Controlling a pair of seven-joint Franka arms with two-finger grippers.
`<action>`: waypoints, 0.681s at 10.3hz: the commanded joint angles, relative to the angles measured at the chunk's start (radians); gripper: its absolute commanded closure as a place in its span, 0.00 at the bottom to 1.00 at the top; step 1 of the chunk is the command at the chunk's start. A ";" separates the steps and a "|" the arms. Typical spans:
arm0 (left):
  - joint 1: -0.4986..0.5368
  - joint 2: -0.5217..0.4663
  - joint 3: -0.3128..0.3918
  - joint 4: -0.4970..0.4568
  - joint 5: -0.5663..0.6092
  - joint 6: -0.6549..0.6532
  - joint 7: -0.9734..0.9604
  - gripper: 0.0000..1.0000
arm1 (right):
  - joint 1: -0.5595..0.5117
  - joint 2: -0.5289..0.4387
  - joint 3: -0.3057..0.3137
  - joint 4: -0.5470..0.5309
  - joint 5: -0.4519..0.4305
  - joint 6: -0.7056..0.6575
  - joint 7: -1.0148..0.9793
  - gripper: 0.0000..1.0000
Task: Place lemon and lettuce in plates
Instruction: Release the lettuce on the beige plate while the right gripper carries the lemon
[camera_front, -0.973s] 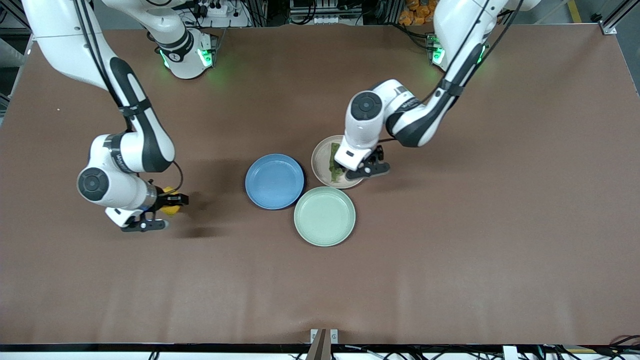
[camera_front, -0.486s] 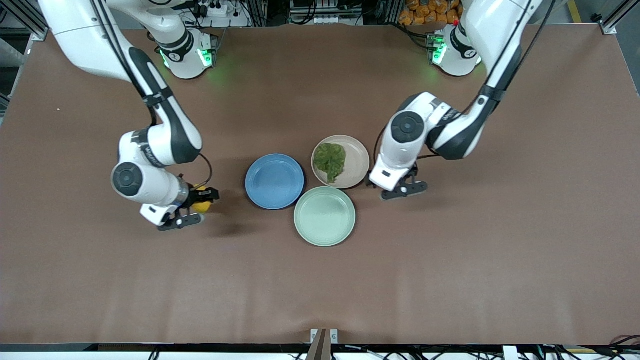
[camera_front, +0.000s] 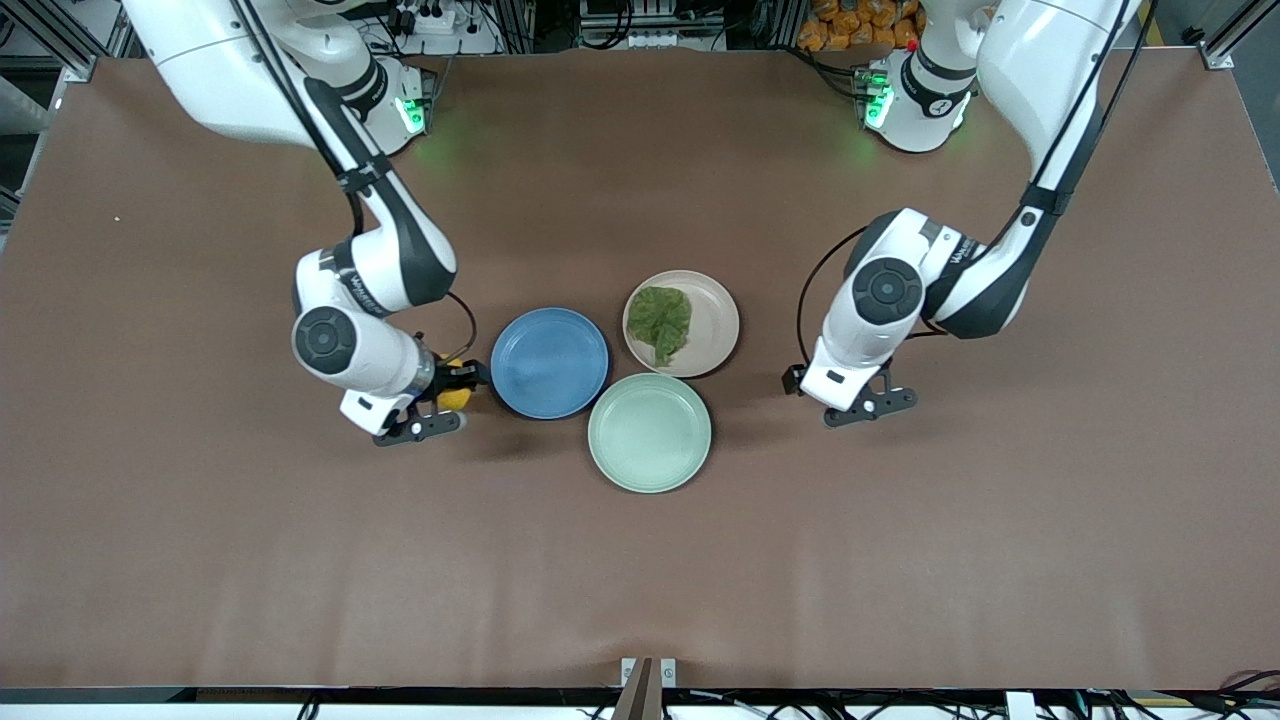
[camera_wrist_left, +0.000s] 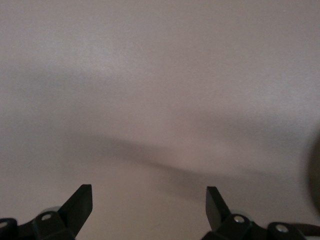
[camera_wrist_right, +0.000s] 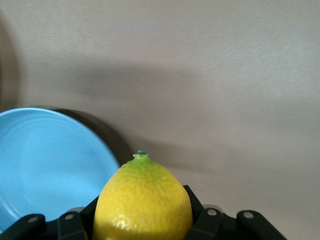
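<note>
My right gripper (camera_front: 452, 388) is shut on the yellow lemon (camera_front: 455, 396), held just above the table beside the blue plate (camera_front: 549, 362), at its rim toward the right arm's end. In the right wrist view the lemon (camera_wrist_right: 142, 200) fills the space between the jaws, with the blue plate (camera_wrist_right: 45, 160) beside it. The dark green lettuce (camera_front: 661, 322) lies in the beige-pink plate (camera_front: 715, 320). My left gripper (camera_front: 838, 398) is open and empty over bare table, toward the left arm's end from the plates. Its wrist view (camera_wrist_left: 147, 200) shows only brown table.
A pale mint-green plate (camera_front: 650, 432) sits nearer the front camera, touching both other plates. Brown table (camera_front: 640, 580) spreads wide around the three plates.
My right gripper has carried the lemon toward the blue plate. My left gripper has let go of the lettuce in the beige-pink plate and drawn away toward the left arm's end.
</note>
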 joint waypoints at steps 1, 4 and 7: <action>0.025 -0.034 -0.007 -0.016 0.023 -0.059 0.025 0.00 | 0.053 -0.001 -0.002 0.013 0.013 -0.001 0.106 0.58; 0.071 -0.057 -0.001 -0.037 0.022 -0.082 0.122 0.00 | 0.099 0.013 0.000 0.012 0.013 0.031 0.189 0.58; 0.018 -0.083 0.150 -0.048 0.012 -0.080 0.279 0.00 | 0.148 0.060 -0.002 0.010 0.013 0.110 0.258 0.57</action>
